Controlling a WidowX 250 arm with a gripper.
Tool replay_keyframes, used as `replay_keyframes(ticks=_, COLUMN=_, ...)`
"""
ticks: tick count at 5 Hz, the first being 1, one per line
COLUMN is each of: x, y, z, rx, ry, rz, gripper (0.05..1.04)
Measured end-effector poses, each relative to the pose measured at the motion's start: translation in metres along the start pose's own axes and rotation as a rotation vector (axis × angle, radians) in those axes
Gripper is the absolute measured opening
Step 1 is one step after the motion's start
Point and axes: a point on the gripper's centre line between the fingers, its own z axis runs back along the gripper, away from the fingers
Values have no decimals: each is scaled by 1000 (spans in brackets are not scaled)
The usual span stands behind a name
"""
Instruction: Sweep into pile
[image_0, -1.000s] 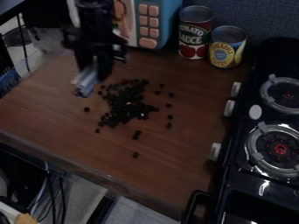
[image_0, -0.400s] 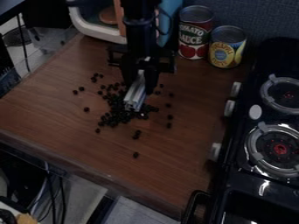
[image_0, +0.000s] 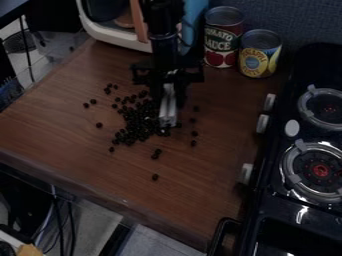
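Several stray pieces (image_0: 194, 133) are lying outside the pile (image_0: 136, 125) as the hand (image_0: 168, 123), its grip state indeterminable, is shifting stoveward, probably positioning for an inward sweep.

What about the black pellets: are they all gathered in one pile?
No, several black pellets lie scattered on the wooden surface, apart from the main cluster.

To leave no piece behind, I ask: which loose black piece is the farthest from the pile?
The single piece toward the front of the table. It lies alone, beyond a close pair; the other loose pieces are nearer the pile.
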Motion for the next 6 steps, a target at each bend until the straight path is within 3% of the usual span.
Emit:
replay_keyframes(ticks=2, x=16, y=-35, z=3, rx=-53, ry=6, rz=74, gripper=388)
replay_keyframes(ticks=4, x=26, y=-30, z=-27, rx=13, ry=-68, rz=163, gripper=388)
replay_keyframes(ticks=6, x=30, y=-28, z=-28, rx=6, ry=-89, rz=223, gripper=388)
